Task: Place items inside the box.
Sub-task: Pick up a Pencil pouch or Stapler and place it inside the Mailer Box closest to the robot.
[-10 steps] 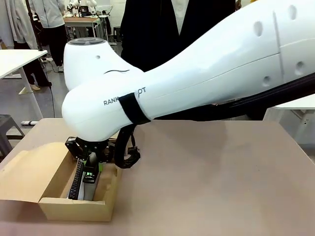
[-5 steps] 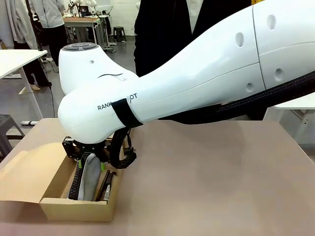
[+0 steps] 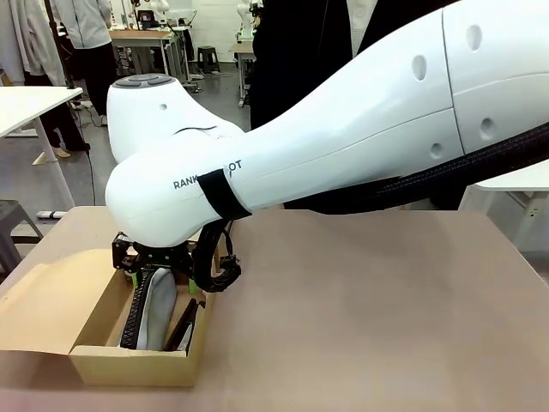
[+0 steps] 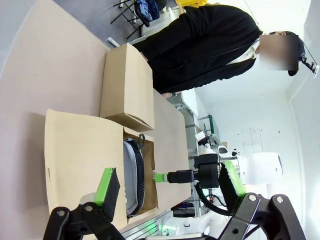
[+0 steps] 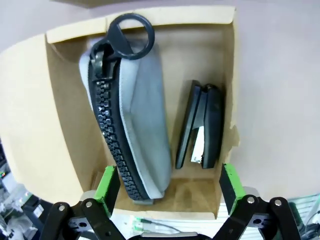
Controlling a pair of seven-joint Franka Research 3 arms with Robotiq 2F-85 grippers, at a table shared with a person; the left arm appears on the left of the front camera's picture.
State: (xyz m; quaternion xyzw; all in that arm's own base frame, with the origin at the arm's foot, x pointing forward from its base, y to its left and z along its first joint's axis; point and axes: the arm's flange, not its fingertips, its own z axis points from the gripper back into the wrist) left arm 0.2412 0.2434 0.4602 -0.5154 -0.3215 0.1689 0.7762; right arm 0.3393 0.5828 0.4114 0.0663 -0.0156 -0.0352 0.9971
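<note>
Stapler now released beside grey pouch, right pincer wide over box

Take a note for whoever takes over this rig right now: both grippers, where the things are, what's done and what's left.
Right gripper: open, empty, hanging right above the box.
Left gripper: open, empty, held away from the box.
In the box: grey zip pouch lying on its edge, zip facing up, with the black stapler beside it.
Done: those two items are placed.
Left: lift the right arm clear, then pack any further items.
</note>
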